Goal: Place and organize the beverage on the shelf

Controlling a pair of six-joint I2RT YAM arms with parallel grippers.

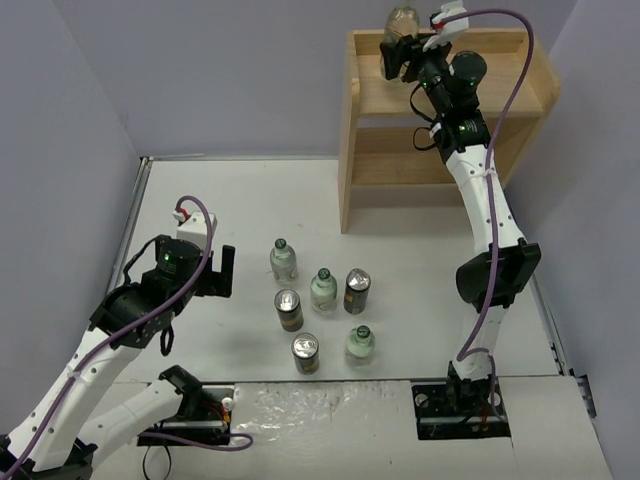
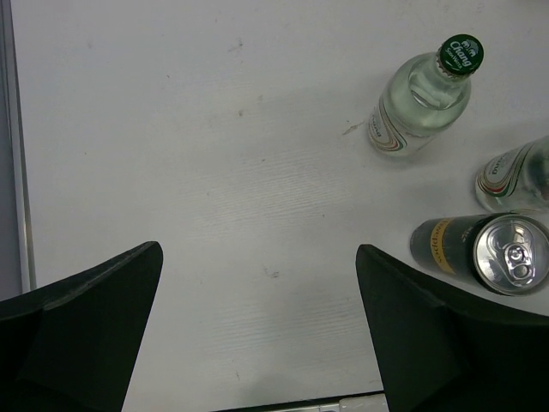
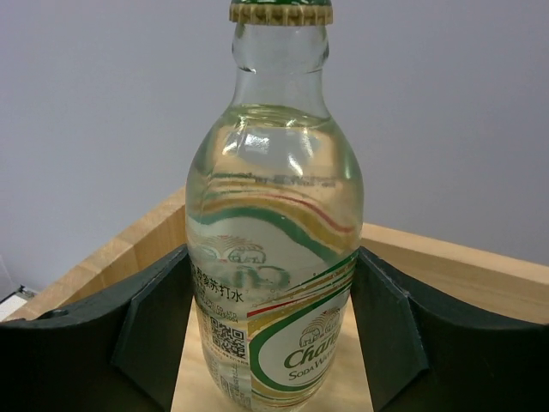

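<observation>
My right gripper point(image 3: 273, 283) is shut on a clear bottle point(image 3: 274, 257) with a pale-green label, one dark finger point(image 3: 154, 318) on each side. In the top view this bottle point(image 1: 402, 20) stands upright over the left end of the top tier of the wooden shelf point(image 1: 350, 150). Whether its base touches the wood is hidden. On the table stand three more bottles point(image 1: 283, 258) point(image 1: 322, 288) point(image 1: 360, 343) and three dark cans point(image 1: 357, 290) point(image 1: 289, 309) point(image 1: 305, 352). My left gripper point(image 1: 222, 270) point(image 2: 259, 251) hangs open over bare table, left of the group.
The shelf's lower tier point(image 1: 400, 165) shows nothing on it where my right arm does not hide it. In the left wrist view, a bottle point(image 2: 420, 99), a second bottle point(image 2: 515, 176) and a can point(image 2: 485, 249) lie to the right of my fingers. The table's left rim point(image 1: 135, 215) is near.
</observation>
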